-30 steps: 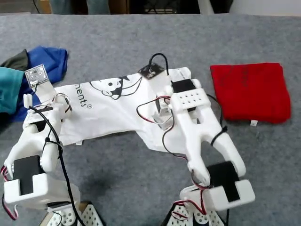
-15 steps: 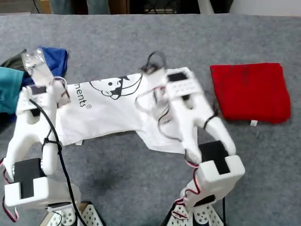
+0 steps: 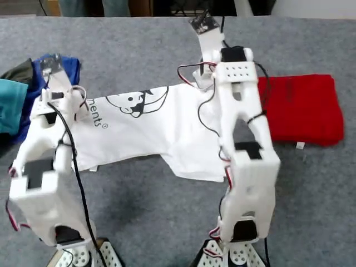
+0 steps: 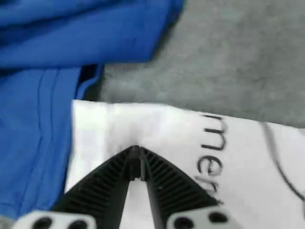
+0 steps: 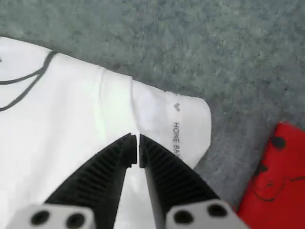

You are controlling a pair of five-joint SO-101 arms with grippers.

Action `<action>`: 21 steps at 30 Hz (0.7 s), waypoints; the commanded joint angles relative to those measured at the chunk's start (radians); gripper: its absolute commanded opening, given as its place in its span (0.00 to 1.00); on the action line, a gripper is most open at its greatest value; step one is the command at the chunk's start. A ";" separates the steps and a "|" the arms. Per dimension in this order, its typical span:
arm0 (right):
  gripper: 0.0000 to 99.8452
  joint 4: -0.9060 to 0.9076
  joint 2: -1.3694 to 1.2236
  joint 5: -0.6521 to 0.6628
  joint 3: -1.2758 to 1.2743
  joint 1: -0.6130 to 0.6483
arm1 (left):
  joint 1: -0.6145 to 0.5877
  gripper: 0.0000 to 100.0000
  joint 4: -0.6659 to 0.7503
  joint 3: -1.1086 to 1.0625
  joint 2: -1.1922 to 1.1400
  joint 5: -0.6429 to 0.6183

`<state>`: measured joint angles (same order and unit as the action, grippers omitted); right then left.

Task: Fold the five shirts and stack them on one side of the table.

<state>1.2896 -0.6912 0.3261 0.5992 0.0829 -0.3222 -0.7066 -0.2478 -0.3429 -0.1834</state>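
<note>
A white shirt (image 3: 150, 128) with a black print lies spread out in the middle of the grey table. My left gripper (image 3: 71, 105) hovers over its left edge, beside the printed letters, jaws shut with no cloth seen between them (image 4: 136, 157). Over the shirt's far right corner near the small label is my right gripper (image 3: 207, 79), also shut and holding nothing visible (image 5: 135, 143). A folded red shirt (image 3: 300, 108) rests at the right, and its edge (image 5: 279, 176) lies just beyond the white shirt's corner (image 5: 190, 124).
A crumpled blue shirt (image 3: 61, 69) (image 4: 71, 47) lies at the far left, touching the white shirt's edge. Beside it sit a teal shirt (image 3: 11, 105) and a dark one (image 3: 19, 69). Bare grey table (image 3: 139, 211) stretches along the front.
Both arms have stretched toward the far side of the table. The right gripper went from the shirt's middle to its far right corner, and the left moved up along the left edge.
</note>
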 commanded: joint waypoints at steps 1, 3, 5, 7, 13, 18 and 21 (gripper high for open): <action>0.01 -0.014 -0.160 -0.011 0.182 -0.044 | -0.062 0.03 -0.054 0.134 -0.063 0.000; 0.01 -0.014 -0.251 -0.011 0.277 -0.077 | -0.070 0.03 -0.126 0.197 -0.074 0.008; 0.01 0.002 -0.325 -0.011 0.381 -0.103 | -0.074 0.03 -0.141 0.216 -0.074 0.008; 0.01 0.087 -0.358 -0.009 0.501 -0.110 | -0.076 0.03 -0.141 0.217 -0.068 0.008; 0.01 0.414 -0.377 -0.005 0.886 -0.063 | -0.070 0.03 -0.204 0.239 -0.037 0.098; 0.01 0.480 -0.354 -0.005 1.053 -0.041 | -0.081 0.03 -0.265 0.237 0.080 0.143; 0.01 0.483 -0.231 -0.003 0.989 -0.017 | -0.081 0.03 -0.333 0.236 0.166 0.143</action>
<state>1.7591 -1.0625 0.3261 1.5904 0.0153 -0.3928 -0.9858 -0.0545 -0.2969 -0.0529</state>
